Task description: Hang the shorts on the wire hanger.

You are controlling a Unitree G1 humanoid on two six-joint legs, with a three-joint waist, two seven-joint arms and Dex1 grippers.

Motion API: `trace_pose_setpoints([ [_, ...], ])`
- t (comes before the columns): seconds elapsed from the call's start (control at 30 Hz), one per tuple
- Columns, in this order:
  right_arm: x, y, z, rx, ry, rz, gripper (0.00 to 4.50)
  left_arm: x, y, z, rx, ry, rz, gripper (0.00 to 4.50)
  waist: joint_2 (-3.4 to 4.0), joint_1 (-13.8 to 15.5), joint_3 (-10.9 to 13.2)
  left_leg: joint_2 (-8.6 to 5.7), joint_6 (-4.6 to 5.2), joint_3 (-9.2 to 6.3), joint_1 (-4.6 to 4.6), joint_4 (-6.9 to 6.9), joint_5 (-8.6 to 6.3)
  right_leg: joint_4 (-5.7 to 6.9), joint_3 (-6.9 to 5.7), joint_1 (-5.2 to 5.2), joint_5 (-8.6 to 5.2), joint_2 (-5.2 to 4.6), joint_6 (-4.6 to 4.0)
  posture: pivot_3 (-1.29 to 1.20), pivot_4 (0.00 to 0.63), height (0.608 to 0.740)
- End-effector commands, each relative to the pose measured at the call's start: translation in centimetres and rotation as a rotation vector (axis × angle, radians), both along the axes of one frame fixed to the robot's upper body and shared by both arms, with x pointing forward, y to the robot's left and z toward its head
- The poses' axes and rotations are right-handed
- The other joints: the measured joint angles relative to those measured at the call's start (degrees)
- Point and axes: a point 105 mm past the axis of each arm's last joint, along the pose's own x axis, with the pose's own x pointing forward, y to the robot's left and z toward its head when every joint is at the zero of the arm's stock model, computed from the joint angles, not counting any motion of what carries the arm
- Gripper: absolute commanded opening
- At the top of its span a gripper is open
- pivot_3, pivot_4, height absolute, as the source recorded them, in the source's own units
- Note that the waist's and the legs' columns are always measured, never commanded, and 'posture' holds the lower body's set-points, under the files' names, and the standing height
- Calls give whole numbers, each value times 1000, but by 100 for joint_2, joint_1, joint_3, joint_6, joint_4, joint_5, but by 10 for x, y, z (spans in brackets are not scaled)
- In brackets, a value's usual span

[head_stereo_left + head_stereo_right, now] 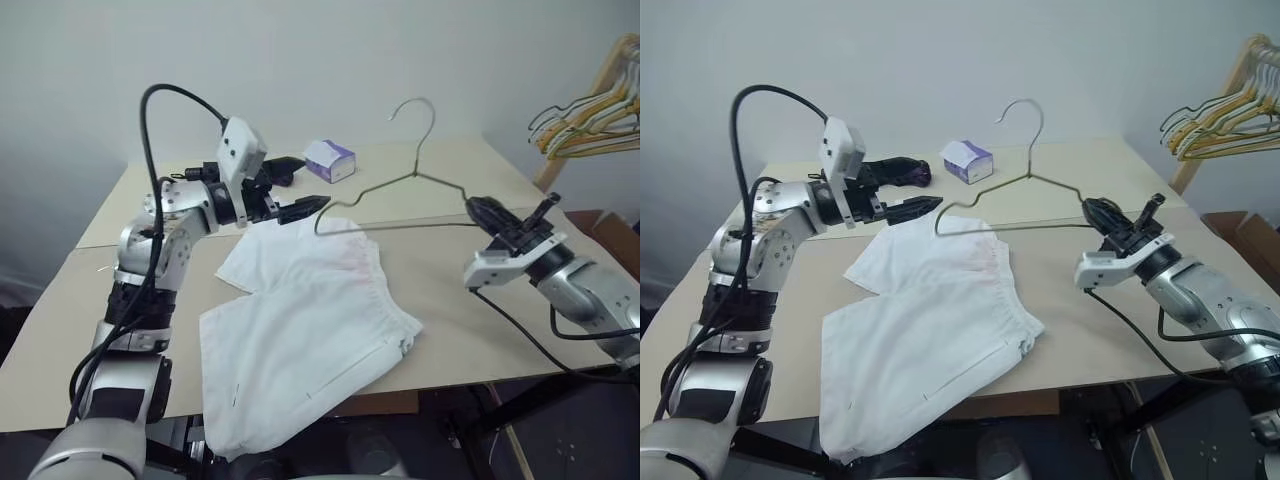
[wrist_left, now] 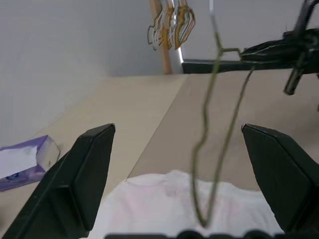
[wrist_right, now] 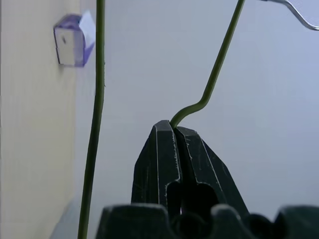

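Observation:
The white shorts (image 1: 300, 320) lie flat on the table, one leg drooping over the front edge. Above the shorts' far end hangs the thin olive wire hanger (image 1: 415, 178), hook up. My right gripper (image 1: 478, 207) is shut on its right corner, and the pinched wire shows in the right wrist view (image 3: 174, 124). My left gripper (image 1: 312, 190) is open and level at the hanger's left corner. In the left wrist view that corner (image 2: 204, 214) lies between the wide-spread fingers (image 2: 84, 164), apart from both.
A purple tissue box (image 1: 329, 160) sits at the back of the beige table (image 1: 480, 320). A bunch of yellow and green hangers (image 1: 590, 120) hangs on a wooden rack at the far right. The wall lies behind the table.

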Motion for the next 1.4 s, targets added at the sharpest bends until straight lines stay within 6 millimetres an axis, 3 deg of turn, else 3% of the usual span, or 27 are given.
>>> trace_pose_setpoints([
  [0.03,-1,18,25,-2,-95,110,1,-3,-8,-9,77,37,-73,4341,-2,-74,2,1,0,0,8,-1,0,-4,0,13,0,0,0,-449,0,740],
  [0.23,4,29,41,-24,-149,163,1,-15,-12,-36,206,95,-150,4341,-4,-165,3,-1,1,-8,25,-2,-1,-23,-5,44,1,1,3,-453,0,740],
  [0.3,4,31,45,-24,-158,175,0,-12,-9,-42,223,100,-116,4000,-4,-173,3,-2,1,-11,32,-2,-1,-24,-5,46,2,1,4,-453,0,740],
  [0.73,5,32,46,-23,-160,181,0,-13,-5,-40,195,95,-105,91,-4,-169,3,-3,0,-14,39,-4,0,-24,-5,49,2,1,4,-446,0,740],
  [0.8,5,33,46,-16,-142,184,0,-13,-5,-39,198,106,-106,40,-4,-167,3,-3,1,-14,38,-4,-1,-24,-5,50,2,1,4,-447,0,740],
  [0.93,-1,35,40,2,-48,222,1054,-11,-1,-39,220,76,-97,0,-5,-170,3,-3,1,-14,38,-4,0,-25,-5,51,2,0,4,-448,0,740],
  [1.07,-18,33,13,-24,243,257,2452,3,11,-47,316,31,2,0,-8,-159,5,-2,1,-12,37,-3,-1,-32,-8,58,3,1,6,-441,0,740],
  [1.2,-34,39,13,258,592,269,3710,1,27,-64,557,-169,-27,0,-23,-166,13,3,3,-10,32,0,-3,-39,-12,59,6,0,11,-430,0,740],
  [1.27,-32,38,15,341,767,230,4411,-6,27,-66,567,-177,-78,0,-20,-173,12,23,6,21,20,2,-5,-38,-7,63,17,1,2,-424,0,740],
  [1.4,-28,38,9,315,1033,134,4467,-21,25,-67,585,-211,-176,0,-19,-130,12,25,-19,8,24,9,-27,-43,-5,46,20,0,9,-414,0,740],
])
